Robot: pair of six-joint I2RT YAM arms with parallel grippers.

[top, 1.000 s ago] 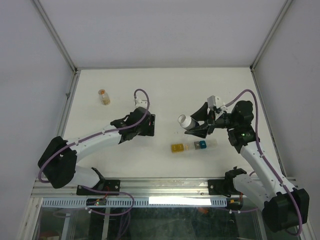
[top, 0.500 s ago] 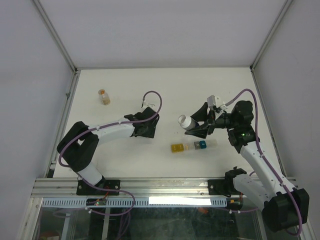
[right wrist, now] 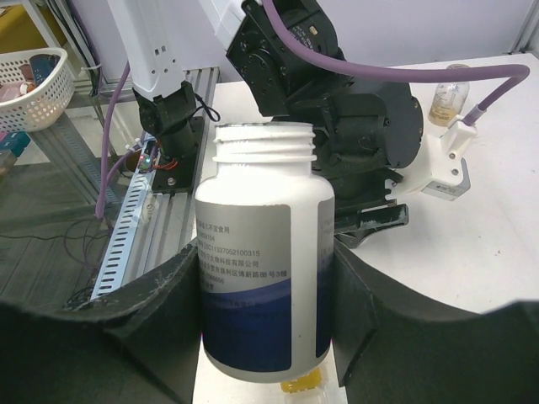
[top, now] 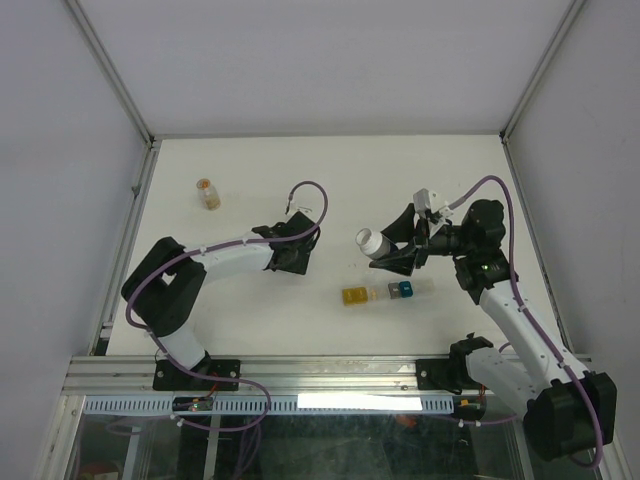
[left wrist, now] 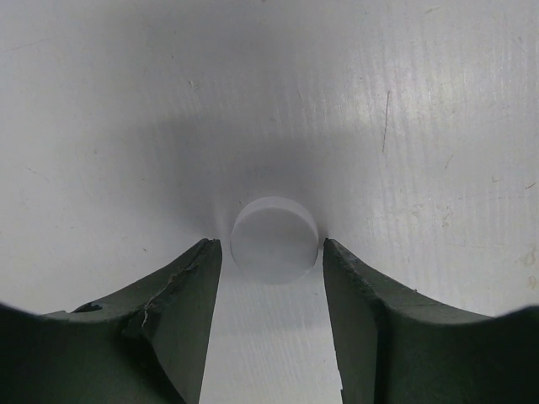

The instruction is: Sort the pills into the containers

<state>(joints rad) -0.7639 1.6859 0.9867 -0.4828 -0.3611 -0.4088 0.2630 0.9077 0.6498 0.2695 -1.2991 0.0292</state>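
Right gripper [top: 393,246] clenched at mid-body on an open white pill bottle [right wrist: 265,210], cap off, tipped, held just beyond the container strip [top: 385,293]. Left gripper [left wrist: 270,257] released, jaws apart astride a white round disc [left wrist: 275,237] on the table [top: 240,170], well left of the strip. Pill or cap, cannot tell. Pills in bottle unseen. Judged: disc light, hard, slick; pinch across its rim. Strip light, may slide.

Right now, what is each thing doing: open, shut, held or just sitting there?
White pill bottle: cap off, tilted, held.
Right claw: shut on the bottle.
White round disc: lying flat.
Left claw: open, straddling the disc.
Pill containers: resting, lids unclear.
Small amber bottle: standing, untouched.
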